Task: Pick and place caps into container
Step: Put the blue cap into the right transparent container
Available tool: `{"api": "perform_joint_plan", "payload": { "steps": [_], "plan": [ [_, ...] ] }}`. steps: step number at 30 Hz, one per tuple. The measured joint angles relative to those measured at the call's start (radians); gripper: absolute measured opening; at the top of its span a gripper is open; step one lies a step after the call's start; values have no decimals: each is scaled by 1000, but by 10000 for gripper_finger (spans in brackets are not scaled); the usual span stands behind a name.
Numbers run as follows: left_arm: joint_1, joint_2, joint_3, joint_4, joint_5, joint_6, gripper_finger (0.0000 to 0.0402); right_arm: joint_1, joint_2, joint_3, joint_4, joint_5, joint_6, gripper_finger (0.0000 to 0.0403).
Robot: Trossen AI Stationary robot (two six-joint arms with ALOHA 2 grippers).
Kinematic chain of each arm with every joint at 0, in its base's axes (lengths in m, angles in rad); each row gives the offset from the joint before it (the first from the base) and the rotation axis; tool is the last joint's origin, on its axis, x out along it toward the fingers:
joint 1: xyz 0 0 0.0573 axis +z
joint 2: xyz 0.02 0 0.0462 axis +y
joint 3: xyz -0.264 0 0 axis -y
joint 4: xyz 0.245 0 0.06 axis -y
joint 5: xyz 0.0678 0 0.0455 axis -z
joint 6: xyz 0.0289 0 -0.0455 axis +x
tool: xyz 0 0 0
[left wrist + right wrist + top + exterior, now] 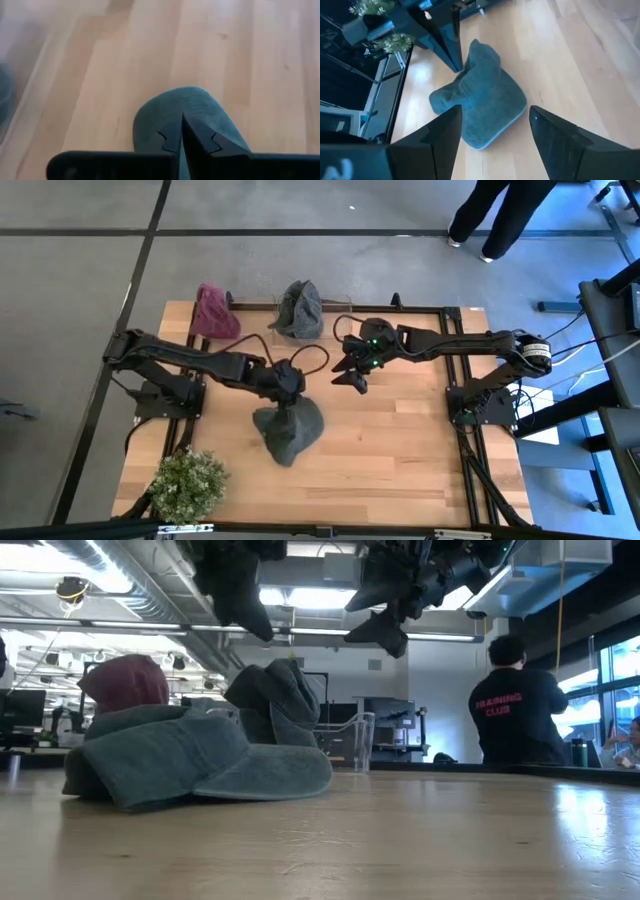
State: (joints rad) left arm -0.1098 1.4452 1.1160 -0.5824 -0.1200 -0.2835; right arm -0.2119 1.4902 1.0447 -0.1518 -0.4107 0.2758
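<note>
The table (400, 450) was a pale wooden top in a black frame, standing on grey floor; beyond its far edge the low view showed a lit room with a person (517, 705) in a dark shirt, back turned.

A grey-green cap (290, 430) lay crumpled near the table's middle, brim flat on the wood in the low view. The left gripper (287, 380) was well above it, fingers (200, 137) pressed together, with a clear gap between them and the cap. The right gripper (350, 375) hung to the right of it, fingers spread wide and holding nothing.

A maroon cap (213, 313) and another grey-green cap (299, 308) sat at the far edge, well apart from the middle one. A clear container (355, 743) showed faintly around the far grey-green cap, to its right in the low view. A bushy plant (187, 483) stood at the near left corner. The near right of the table offered open wood.
</note>
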Motion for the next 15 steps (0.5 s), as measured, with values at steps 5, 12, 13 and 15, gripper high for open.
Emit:
{"api": "perform_joint_plan", "payload": {
  "steps": [5,12,13,15],
  "plan": [
    [-73,5,0,-115,-173,-222,21,0,0,0,5,0,-23,233],
    [-155,5,0,-227,-251,-603,58,0,0,0,22,2,-82,233],
    [-168,5,0,-236,-252,-654,66,0,0,0,29,2,-87,233],
    [-192,10,0,-246,-262,-758,83,0,0,0,33,2,-105,233]
  ]
}}
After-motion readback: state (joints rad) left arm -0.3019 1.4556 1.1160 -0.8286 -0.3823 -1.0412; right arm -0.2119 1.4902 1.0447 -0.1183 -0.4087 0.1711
